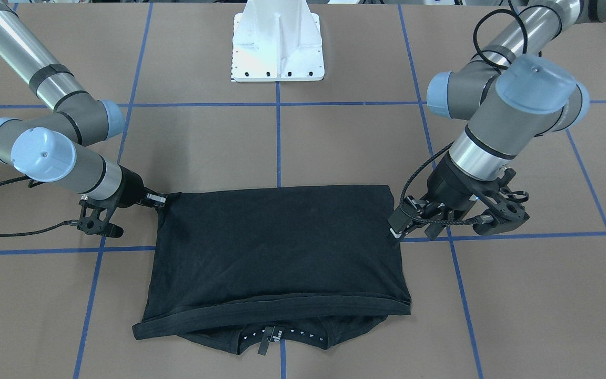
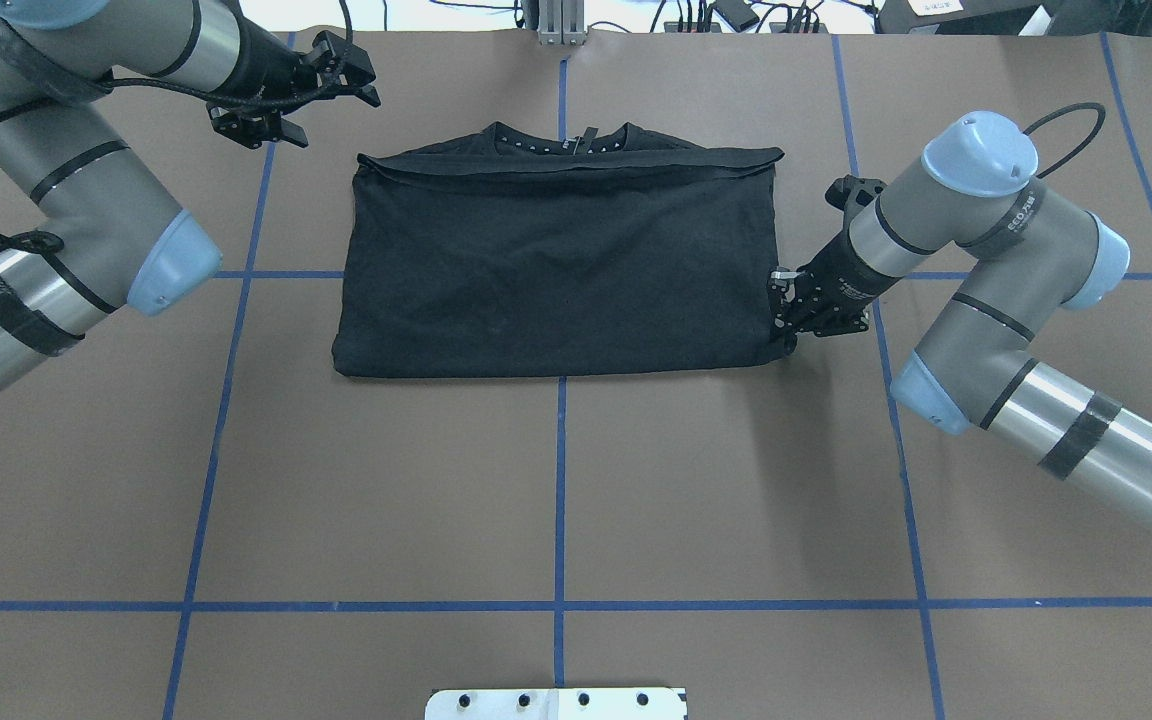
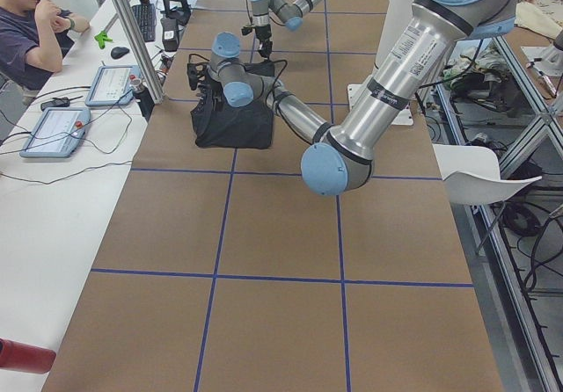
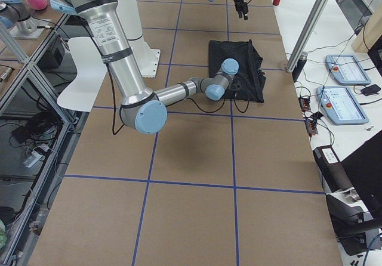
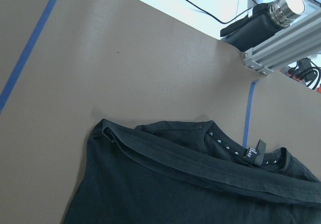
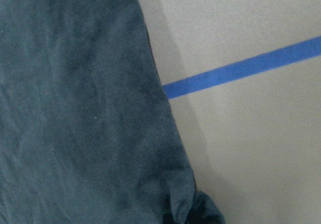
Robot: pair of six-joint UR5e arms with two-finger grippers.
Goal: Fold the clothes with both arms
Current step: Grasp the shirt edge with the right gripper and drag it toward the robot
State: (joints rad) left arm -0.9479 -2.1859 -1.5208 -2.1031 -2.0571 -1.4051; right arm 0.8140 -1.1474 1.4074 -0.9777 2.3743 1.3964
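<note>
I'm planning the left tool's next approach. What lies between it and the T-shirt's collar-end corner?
Nothing but bare table. The overhead view shows that stretch between the left tool and the T-shirt clear; the left wrist view agrees.

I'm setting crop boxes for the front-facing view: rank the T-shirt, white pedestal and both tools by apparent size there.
1. The T-shirt.
2. The left tool.
3. The white pedestal.
4. The right tool: the left looks bigger, but seems raised nearer the camera.
</note>
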